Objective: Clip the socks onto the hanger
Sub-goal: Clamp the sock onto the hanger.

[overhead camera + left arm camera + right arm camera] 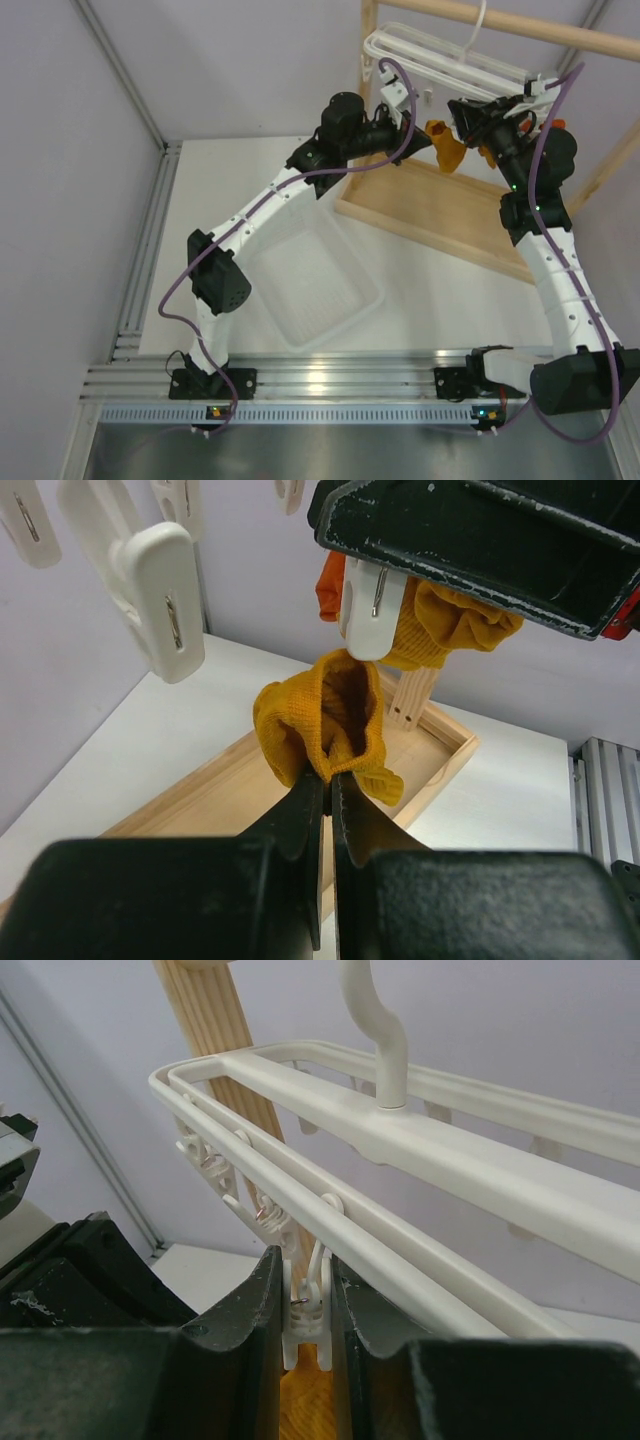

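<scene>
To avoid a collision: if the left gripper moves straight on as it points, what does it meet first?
Past the yellow-orange sock that the left gripper holds, probably the white clip in the right gripper; depth is unclear.

Found the hanger (430, 58) hooked over the rack's (440, 215) top rail, far right on the table (420, 300). Found a clip (308, 1330) under it between the right gripper's (307, 1270) jaws, a sock (320, 715) just below in the left gripper (328, 785). Found a tray (372, 290) left of the rack.
</scene>
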Tool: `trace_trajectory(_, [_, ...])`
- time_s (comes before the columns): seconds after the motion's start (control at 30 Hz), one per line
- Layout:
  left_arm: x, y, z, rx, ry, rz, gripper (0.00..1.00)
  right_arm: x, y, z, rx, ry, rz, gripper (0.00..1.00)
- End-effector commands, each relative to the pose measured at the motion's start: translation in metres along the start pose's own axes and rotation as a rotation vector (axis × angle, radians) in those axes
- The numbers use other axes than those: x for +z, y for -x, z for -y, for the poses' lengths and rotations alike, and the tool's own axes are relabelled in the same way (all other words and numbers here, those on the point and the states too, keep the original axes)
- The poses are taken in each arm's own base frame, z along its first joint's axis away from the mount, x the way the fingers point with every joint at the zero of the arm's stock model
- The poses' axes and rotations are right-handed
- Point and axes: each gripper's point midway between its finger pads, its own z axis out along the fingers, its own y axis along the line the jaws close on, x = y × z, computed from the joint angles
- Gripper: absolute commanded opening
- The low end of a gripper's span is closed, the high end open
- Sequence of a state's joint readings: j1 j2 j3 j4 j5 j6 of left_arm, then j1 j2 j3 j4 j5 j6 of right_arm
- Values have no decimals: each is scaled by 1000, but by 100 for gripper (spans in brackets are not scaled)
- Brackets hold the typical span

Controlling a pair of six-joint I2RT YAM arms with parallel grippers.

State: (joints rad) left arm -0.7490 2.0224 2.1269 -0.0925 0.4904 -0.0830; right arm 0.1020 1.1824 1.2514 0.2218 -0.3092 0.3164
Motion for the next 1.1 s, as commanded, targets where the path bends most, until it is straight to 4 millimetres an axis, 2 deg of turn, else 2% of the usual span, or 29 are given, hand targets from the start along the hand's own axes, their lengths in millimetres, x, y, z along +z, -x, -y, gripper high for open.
trace_trajectory(0.0, [-1, 41, 10, 47, -31, 110, 0, 3, -1, -26, 22, 128, -31, 0])
trace_trajectory(0.23, [0, 40, 13, 36, -48, 112, 0, 5, -2, -27, 35, 129, -27, 0])
trace_trajectory(0.27, [-1, 48, 15, 45, -54, 138, 0, 6, -4, -26, 32, 130, -30, 0])
trace_trajectory(0.37, [-1, 51, 17, 47, -65, 150, 0, 6, -6, -28, 33, 135, -34, 0])
trace_trajectory(0.77, [3, 52, 25, 40, -96, 165, 0, 9, -9, -30, 27, 147, -40, 0])
trace_trajectory(1.07, [2, 62, 27, 46, -107, 199, 0, 6, -17, -29, -8, 152, -65, 0])
